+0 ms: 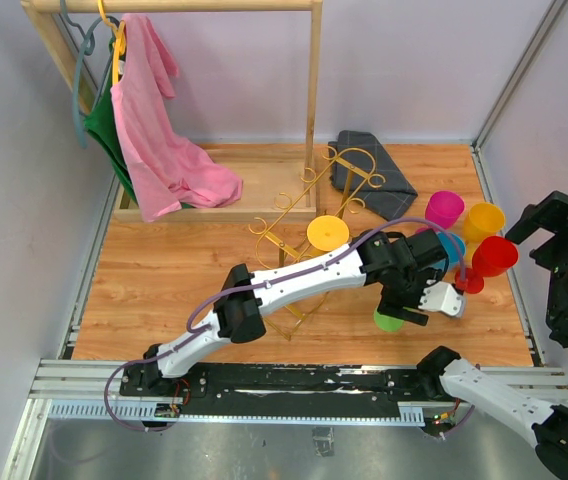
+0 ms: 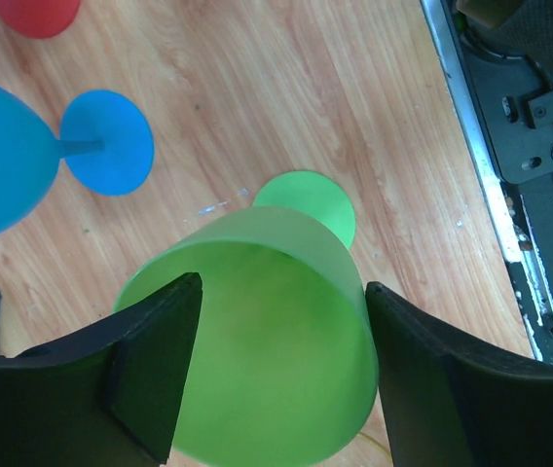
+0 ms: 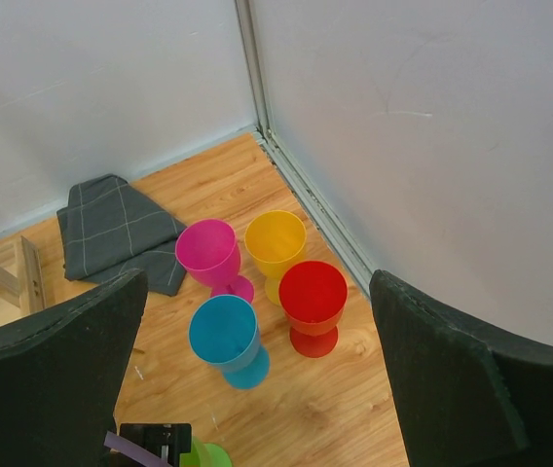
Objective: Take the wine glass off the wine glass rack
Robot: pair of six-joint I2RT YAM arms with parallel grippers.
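The gold wire wine glass rack stands mid-table, and a yellow disc like a glass foot sits at its hooks. A green wine glass stands on the wood to the rack's right, also seen as the green wine glass under the left arm's wrist. My left gripper is open, one finger on each side of the green bowl. Raised at the far right and looking down on the glasses, my right gripper is wide open and holds nothing.
Pink, yellow, red and blue glasses stand grouped near the right wall. A folded grey cloth lies behind the rack. A wooden clothes rack with a pink garment fills the back left.
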